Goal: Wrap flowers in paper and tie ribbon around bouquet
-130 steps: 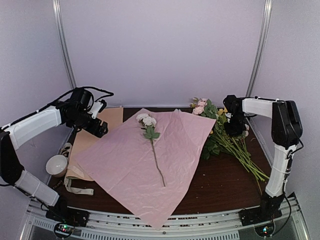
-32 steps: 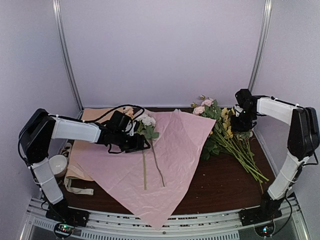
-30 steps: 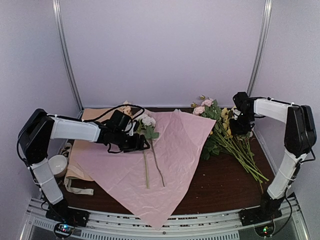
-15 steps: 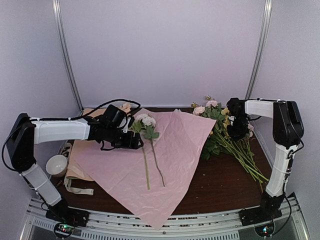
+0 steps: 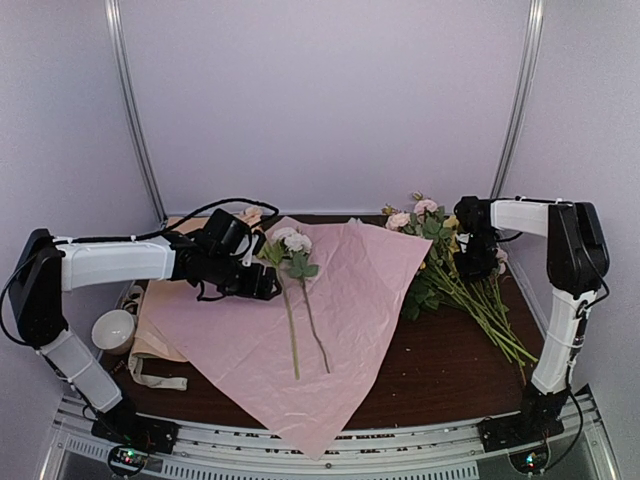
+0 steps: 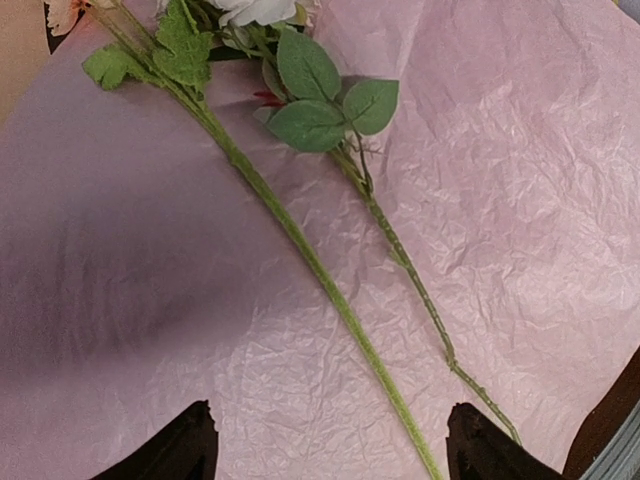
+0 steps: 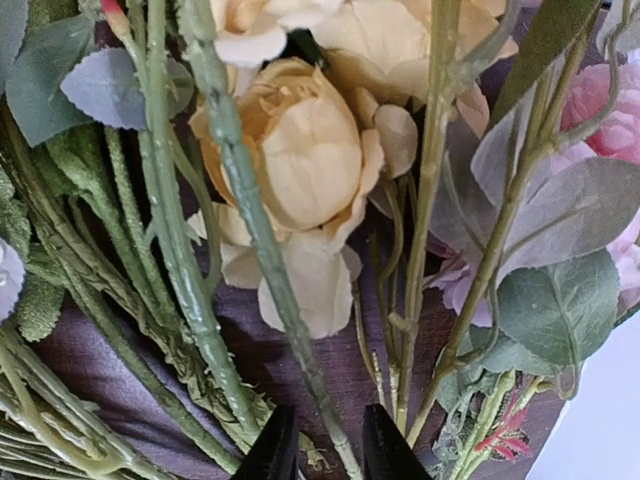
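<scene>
The pink paper [image 5: 350, 290] lies flat. We now count two stems [image 6: 290, 243] on it where one lay before, so loading has begun. Remaining flowers [image 5: 437, 283] wait on the table [image 5: 440, 365], right. Left gripper [image 6: 330, 450], wide and empty, has let go. The right gripper [image 7: 328, 452], narrow, straddles a stem, grip uncertain. Cup [image 5: 113, 330], far left: contents unseen.

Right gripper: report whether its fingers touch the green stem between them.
Cannot tell. Right wrist view shows the green stem between the fingers of the right gripper, but no plain contact or gap.
</scene>
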Controlling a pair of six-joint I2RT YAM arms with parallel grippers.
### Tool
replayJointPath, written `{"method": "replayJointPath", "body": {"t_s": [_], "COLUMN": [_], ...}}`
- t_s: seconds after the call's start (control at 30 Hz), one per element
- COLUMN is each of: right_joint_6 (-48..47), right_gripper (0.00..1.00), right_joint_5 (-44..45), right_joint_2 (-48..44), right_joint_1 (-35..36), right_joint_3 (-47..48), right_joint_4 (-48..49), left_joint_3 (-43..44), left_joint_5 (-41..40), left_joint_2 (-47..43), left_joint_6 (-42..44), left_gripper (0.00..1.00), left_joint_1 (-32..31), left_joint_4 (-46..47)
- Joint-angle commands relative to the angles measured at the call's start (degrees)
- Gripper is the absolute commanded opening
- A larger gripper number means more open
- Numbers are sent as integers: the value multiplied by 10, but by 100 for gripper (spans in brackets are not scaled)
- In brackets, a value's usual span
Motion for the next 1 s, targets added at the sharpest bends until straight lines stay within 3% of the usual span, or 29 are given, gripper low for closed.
{"method": "replayJointPath", "body": {"t_s": [0.0,0.27,0.43,0.6,0.67,0.8,0.9,0.97], "right_joint_6": [-9,-21,-13,1,-7,50,155,204], "right_gripper": [22,0,0,0,0,0,0,0], "right_joint_5": [29,60,118,193,135,-111,-304,-340], "right_joint_2": [21,-8,-85,-223,-306,-404,-407,-374], "right_joint_1": [-2,-2,-1,5,12,38,93,167], "right_joint_3": [6,14,25,18,0,-58,-94,-96], "right_joint_4": [-20,-18,-15,40,90,206,307,364], "left_joint_3": [-5,-12,-11,-14,-15,-17,-17,-16], "left_joint_5": [-4,-14,-16,-23,-26,-38,-53,-61], "left_joint_2": [-17,-24,-26,-30,-31,-35,-43,-49], "left_joint_6": [13,19,20,22,24,29,31,35], "left_gripper": [82,82,82,83,83,83,84,84], "left_joint_1": [-3,-3,-3,-3,-3,-3,-2,-2], "left_joint_4": [7,1,0,-1,-3,-6,-9,-11]}}
